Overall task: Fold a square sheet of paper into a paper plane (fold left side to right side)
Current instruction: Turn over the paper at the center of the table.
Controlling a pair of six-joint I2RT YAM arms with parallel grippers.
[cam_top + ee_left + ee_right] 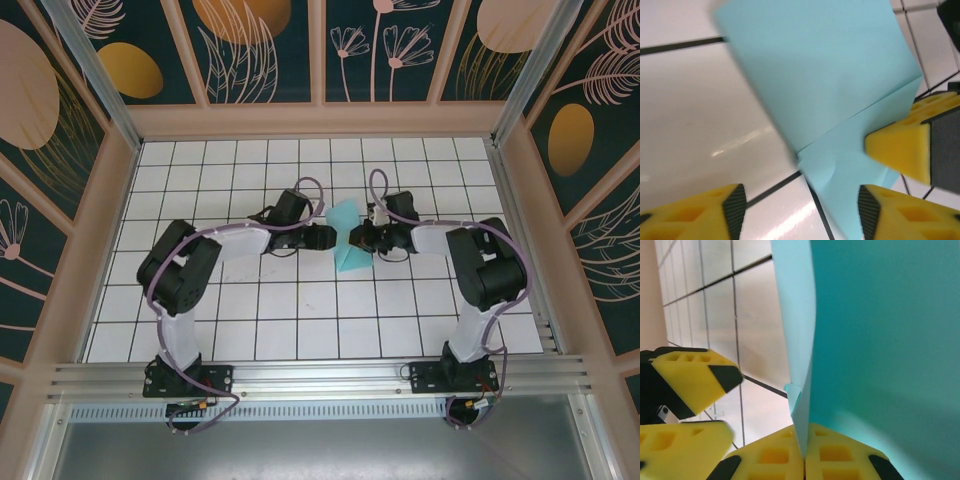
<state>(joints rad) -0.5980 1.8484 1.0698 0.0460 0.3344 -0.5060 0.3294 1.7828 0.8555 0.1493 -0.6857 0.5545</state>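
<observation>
The right gripper [804, 442] is clamped on an edge of the square sheet of paper [350, 238], which stands half-raised at mid-bench [300, 310]; the left gripper [800, 202] straddles it, fingers apart. The pinch should stay firm and edges match before creasing

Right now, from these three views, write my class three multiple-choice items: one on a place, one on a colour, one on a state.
1. Where is the turquoise sheet of paper?
A far left corner
B mid-table, between the two grippers
C by the arm bases

2. What colour are the fingertips?
A red
B green
C yellow

3. Which gripper pinches the sheet?
A right gripper
B left gripper
C neither

Answers:
1. B, since the top view shows it where the arms meet.
2. C, since both wrist views show yellow tips.
3. A, since its fingers meet on the sheet's edge while the left gripper's stand apart.
</observation>
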